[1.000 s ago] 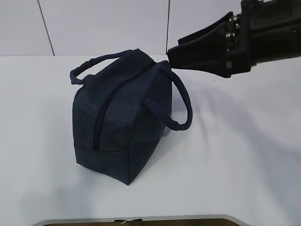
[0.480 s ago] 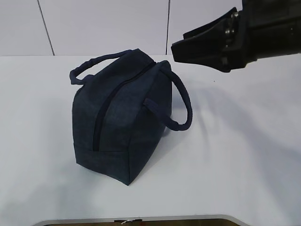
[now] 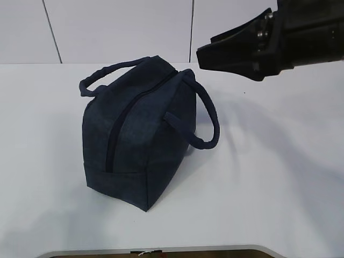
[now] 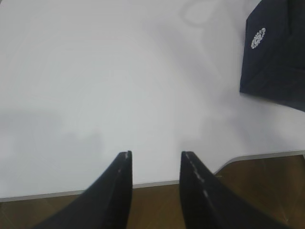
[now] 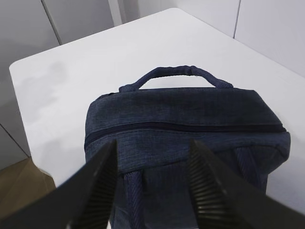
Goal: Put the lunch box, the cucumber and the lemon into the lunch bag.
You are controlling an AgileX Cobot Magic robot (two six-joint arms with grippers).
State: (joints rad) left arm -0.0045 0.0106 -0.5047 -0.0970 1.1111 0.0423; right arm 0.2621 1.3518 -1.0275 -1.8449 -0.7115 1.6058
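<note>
**Zipped lunch bag on the table, both grippers empty**

The navy lunch bag (image 3: 141,134) stands on the white table (image 3: 269,177) with its zipper (image 5: 186,128) drawn closed along the top. The right gripper (image 5: 152,143) hangs above it, jaws spread, holding nothing; the bag lies below and just ahead of them, one handle (image 5: 178,72) on the far side. The left gripper (image 4: 155,157) has its jaws parted over bare table, empty, with a bag corner bearing a white round logo (image 4: 258,38) ahead and to their right.

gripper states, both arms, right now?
Left gripper: open, empty, over the table edge.
Right gripper: open, empty, above the lunch bag.
</note>
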